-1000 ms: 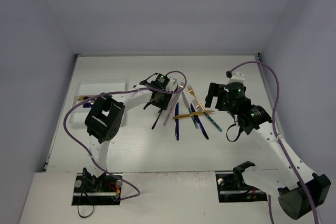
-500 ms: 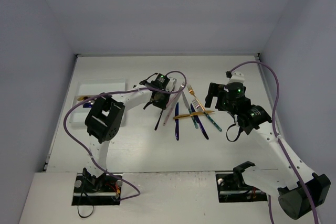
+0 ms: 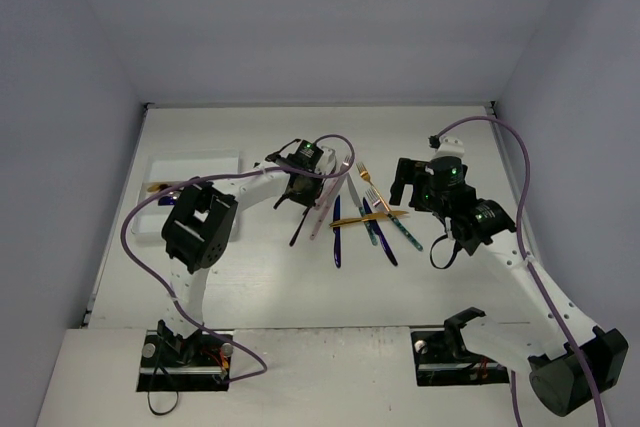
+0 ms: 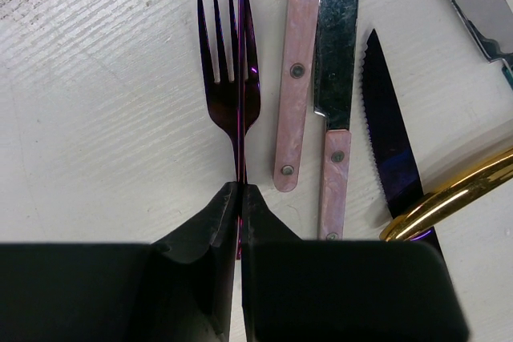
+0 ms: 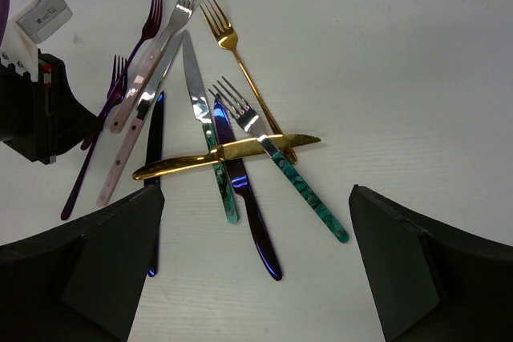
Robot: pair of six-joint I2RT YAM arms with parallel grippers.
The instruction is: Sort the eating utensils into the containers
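Purple fork [image 4: 228, 94] mid-desk, white tray [image 3: 215, 159] by left edge | left gripper [image 4: 240, 194] clamped thinly on its handle; right gripper [image 5: 256, 198] spread wide over the other utensils [image 5: 228, 150] | risk: fork swivels or slips when lifted, or drags the pink handle [image 4: 290, 78] just beside it.

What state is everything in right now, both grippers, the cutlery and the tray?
Left gripper, shut on the purple fork by its handle.
Right gripper, open, empty, over the table.
Gold knife, lying crosswise on top of other pieces.
Blue knife, flat on the table, under the gold knife.
Tray, a gold piece in it, partly hidden by the left arm.
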